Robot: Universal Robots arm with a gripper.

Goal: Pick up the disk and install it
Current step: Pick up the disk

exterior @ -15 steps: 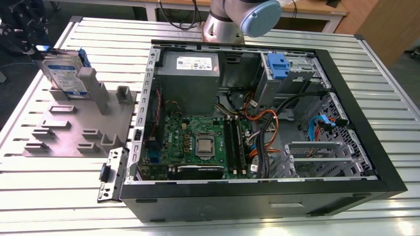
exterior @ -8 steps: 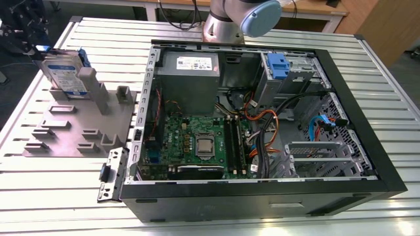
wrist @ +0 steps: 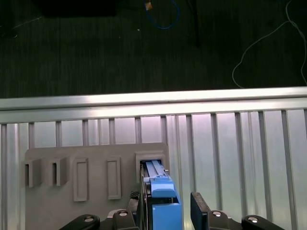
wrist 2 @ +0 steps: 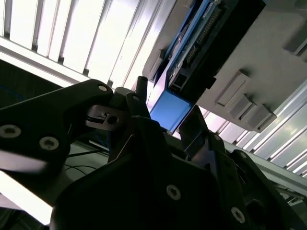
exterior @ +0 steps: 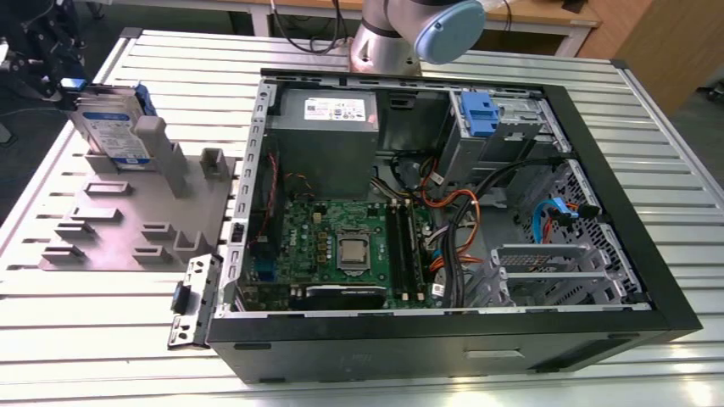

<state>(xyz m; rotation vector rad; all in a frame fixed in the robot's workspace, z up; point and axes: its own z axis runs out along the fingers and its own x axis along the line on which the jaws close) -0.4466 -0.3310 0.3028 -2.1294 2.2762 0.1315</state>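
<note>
The disk (exterior: 114,131), held upright in the grey holder (exterior: 125,212) at ten o'clock of the computer case (exterior: 453,348), is straddled by the open gripper (wrist: 169,201); it could be tilted or jammed if gripped off-centre.

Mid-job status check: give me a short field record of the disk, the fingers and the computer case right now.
disk: upright on edge in the grey holder, outside the case
gripper: at the disk's blue carrier end
fingers: open, one on either side of the carrier, with a gap on one side
grasp: not yet closed, disk seated in its slot
computer case: open, lying on the slatted table, to the exterior view's right of the holder
</note>
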